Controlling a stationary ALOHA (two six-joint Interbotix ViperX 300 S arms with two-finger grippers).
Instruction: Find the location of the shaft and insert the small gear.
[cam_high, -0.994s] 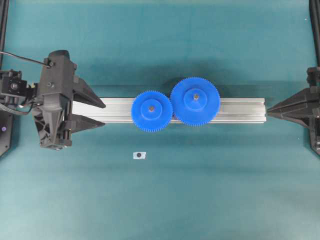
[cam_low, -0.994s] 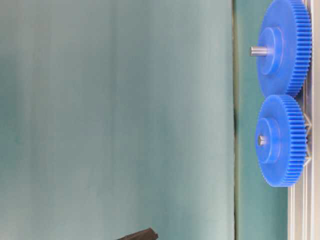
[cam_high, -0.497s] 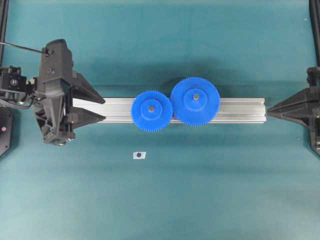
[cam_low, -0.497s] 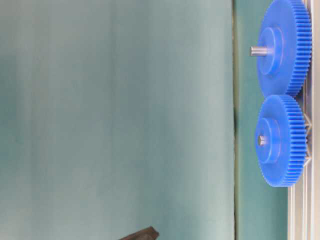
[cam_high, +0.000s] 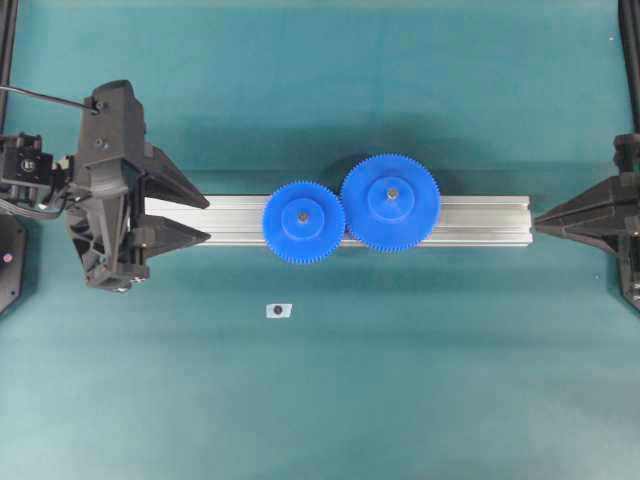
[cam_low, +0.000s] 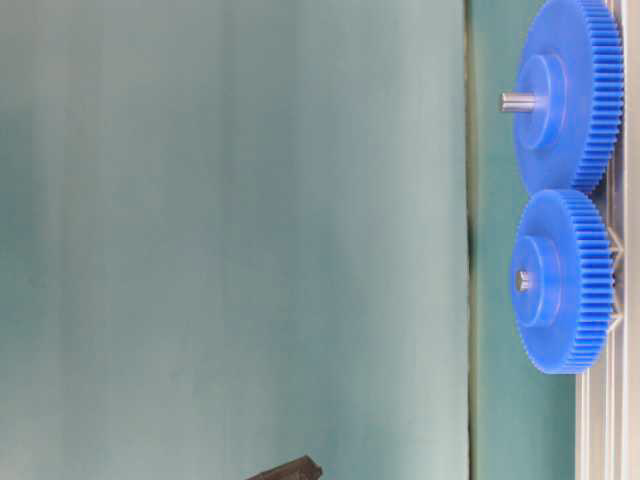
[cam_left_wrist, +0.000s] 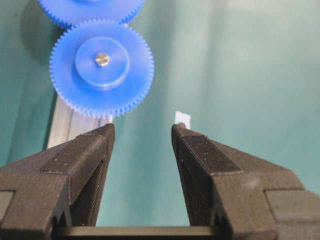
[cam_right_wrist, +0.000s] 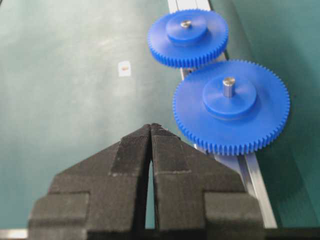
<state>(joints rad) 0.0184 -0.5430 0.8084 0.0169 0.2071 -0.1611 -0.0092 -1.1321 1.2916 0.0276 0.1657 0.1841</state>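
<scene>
- My left gripper (cam_high: 208, 220) is hovering at the left end of the aluminium rail (cam_high: 480, 220), its jaws standing apart with nothing between them.
- The small gear (cam_high: 303, 222) is sitting on the rail to the right of my left gripper, well apart from the fingertips (cam_left_wrist: 107, 131) and directly ahead of the left-hand one in the left wrist view.
- A grey pin tip is showing through the small gear's hub (cam_left_wrist: 102, 59), and its teeth are lying against those of the larger gear (cam_high: 390, 202) just beyond it.
- A thin grey pin (cam_right_wrist: 228, 86) is rising well above the larger gear's hub in the right wrist view.
- A small silver bracket (cam_high: 278, 310) is lying alone on the teal table (cam_high: 320, 400), off the rail's near side, below and slightly left of the small gear in the overhead view; I cannot tell whether a shaft is standing on it.
- That bracket is peeking just past my left gripper's right-hand fingertip in the left wrist view.
- My right gripper (cam_high: 537, 224) is waiting at the rail's right end, jaws pressed together and gripping nothing, well apart from both gears.
</scene>
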